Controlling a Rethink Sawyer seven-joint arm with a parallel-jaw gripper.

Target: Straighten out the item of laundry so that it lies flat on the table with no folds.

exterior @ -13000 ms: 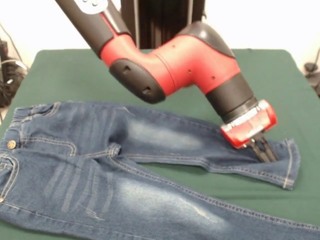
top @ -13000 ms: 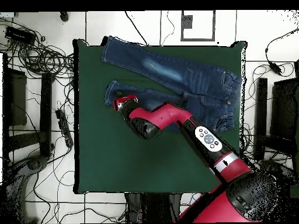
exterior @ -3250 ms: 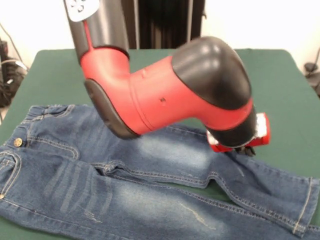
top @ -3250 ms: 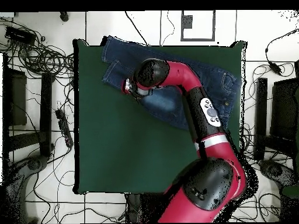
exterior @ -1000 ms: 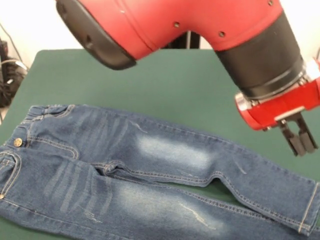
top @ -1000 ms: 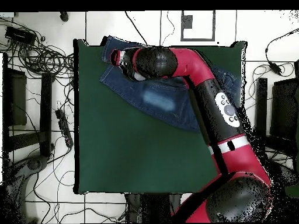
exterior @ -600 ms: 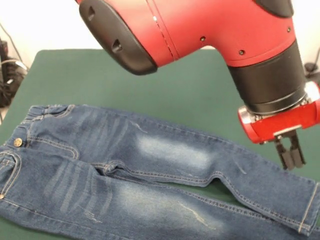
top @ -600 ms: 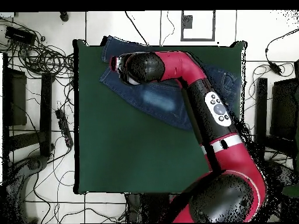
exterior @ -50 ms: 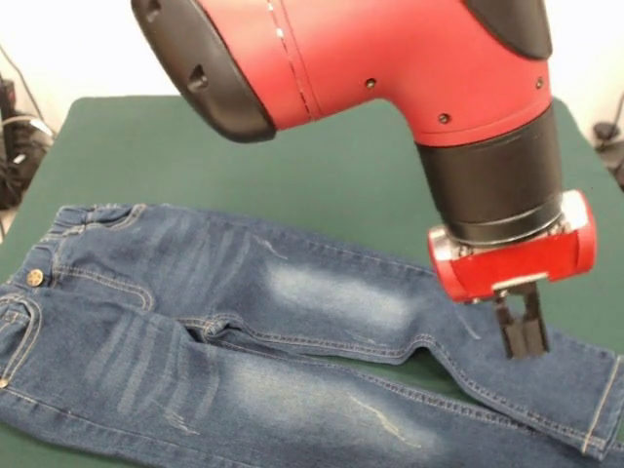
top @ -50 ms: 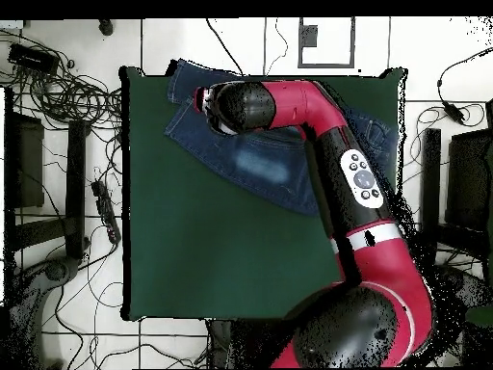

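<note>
Surface [exterior @ -50 ms: 146, 136] first: green, the jeans [exterior @ -50 ms: 244, 331] spread along one edge, legs nearly flat, a kink at the knee. I see the gripper [exterior @ -50 ms: 524, 331], jaws narrow and empty, just above the lower leg. My worry: a closed poke drags denim into a new fold. Half a second ago it hung higher, nearer the hem.

the jeans [exterior @ -50 ms: 292, 331] are blue denim with faded whitish patches on the thighs, orange-tan stitching along the seams and a brass button at the waistband. the table [exterior @ -50 ms: 136, 146] is dark green all over. the arm [exterior @ -50 ms: 370, 68] is red with black sections, and the gripper [exterior @ -50 ms: 523, 330] is black below a red collar.
</note>
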